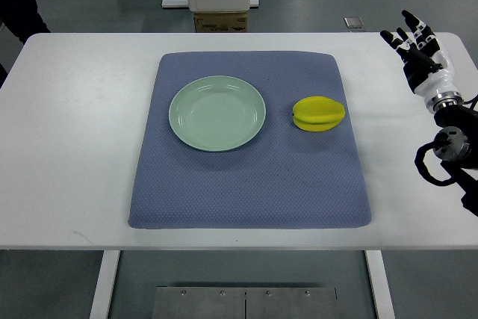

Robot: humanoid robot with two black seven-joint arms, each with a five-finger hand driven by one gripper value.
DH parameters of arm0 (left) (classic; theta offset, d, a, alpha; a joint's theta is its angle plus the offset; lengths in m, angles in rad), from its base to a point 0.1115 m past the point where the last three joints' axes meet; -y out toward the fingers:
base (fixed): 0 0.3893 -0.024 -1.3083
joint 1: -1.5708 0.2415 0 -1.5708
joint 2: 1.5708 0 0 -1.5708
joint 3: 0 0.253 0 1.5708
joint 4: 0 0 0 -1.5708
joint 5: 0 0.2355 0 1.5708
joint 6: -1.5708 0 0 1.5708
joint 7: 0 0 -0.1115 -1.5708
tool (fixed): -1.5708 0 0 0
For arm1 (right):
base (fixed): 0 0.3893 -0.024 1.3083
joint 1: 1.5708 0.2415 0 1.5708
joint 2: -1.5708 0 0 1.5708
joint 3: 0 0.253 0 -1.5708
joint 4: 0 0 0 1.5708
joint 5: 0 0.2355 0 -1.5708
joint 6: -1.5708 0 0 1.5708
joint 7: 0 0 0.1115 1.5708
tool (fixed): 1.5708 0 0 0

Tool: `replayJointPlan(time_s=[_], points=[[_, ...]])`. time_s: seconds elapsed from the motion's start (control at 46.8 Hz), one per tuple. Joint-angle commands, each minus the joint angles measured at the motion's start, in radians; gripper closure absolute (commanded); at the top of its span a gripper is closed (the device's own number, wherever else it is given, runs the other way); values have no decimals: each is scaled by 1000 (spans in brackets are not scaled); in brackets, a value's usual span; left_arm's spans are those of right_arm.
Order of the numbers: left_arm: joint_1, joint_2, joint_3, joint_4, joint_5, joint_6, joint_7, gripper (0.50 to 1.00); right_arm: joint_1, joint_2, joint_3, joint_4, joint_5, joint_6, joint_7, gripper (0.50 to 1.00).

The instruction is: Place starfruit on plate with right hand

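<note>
A white table (67, 132) fills most of the top view, standing on a grey floor, with the base of a white machine and a small cardboard box (220, 22) just beyond its far edge. A blue-grey textured mat (246, 192) lies flat across the middle of the table.

On the mat, left of centre, sits a round pale green plate (179, 121), with nothing on it. To the right of the plate, also on the mat and clearly apart from the plate's rim, lies a yellow starfruit (319, 113), resting on its side with its ridges running left to right.

The robot's right hand (418, 46) shows at the far right of the table, off the mat and well apart from the starfruit. Its black and white fingers (409, 20) are spread and point away from the robot, and they hold nothing. The wrist and dark arm joints, with a looped black cable (429, 169), trail toward the right edge of the picture.

A dark shape, perhaps a person's clothing, shows at the top left corner, beyond the table.
</note>
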State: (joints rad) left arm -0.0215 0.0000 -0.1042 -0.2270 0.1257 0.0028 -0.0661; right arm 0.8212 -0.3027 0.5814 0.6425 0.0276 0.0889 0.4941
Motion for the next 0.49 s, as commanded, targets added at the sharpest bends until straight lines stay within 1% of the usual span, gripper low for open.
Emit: replayJointPlan(time_s=[0.0,0.299,0.471], points=[[0,0,0,0,0,0,0,500,3,-3,0,-3,0,0,1,500],[0,0,0,0,0,0,0,500,6,-1,8,-11,0,0,-3,500],[0,0,0,0,0,0,0,500,18,-4,32,-11,-2,22,-17,500]])
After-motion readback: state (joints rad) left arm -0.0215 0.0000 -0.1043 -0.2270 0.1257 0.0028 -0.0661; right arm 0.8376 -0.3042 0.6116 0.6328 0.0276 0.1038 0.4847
